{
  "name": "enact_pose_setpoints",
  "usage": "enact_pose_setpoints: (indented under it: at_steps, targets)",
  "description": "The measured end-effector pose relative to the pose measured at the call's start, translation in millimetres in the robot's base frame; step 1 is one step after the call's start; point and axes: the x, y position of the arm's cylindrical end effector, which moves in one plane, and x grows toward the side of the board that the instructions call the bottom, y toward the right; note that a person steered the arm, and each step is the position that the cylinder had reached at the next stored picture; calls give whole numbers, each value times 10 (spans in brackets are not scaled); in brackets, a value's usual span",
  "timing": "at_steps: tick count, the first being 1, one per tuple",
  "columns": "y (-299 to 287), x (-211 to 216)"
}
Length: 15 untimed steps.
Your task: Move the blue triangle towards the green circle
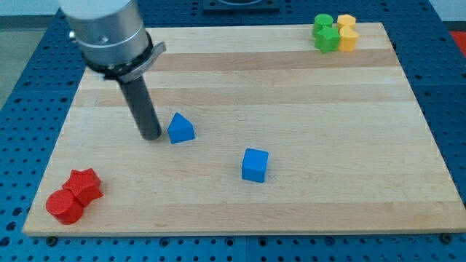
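No readable text, label, brand, number or sign anywhere in camera view. Wooden tabletop (291,73) bare of markings. Blocks plain-coloured, faces unmarked. Arm's grey housing and dark rod carry no legible lettering. Blue perforated surface around tabletop likewise unmarked.

On the counter (291,87) sit eight blocks. Two are blue: a blue triangle (180,129) and a blue cube (255,164). Two are red, a red star (84,185) and a red cylinder (64,206). Two green blocks (325,31) and two yellow blocks (347,33) cluster at the counter's upper right corner.
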Motion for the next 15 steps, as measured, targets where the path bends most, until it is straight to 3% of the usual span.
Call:
enact_pose_setpoints:
  at_steps: [1, 2, 3, 4, 8, 9, 10, 11, 12, 14, 15]
  targets:
    - [422, -76]
    - [356, 82]
    - [-33, 549]
    - [162, 608]
    - [1425, -456]
    - [955, -751]
    - [915, -1046]
    - [851, -925]
    - [586, -453]
    - [1332, -662]
    - [1377, -913]
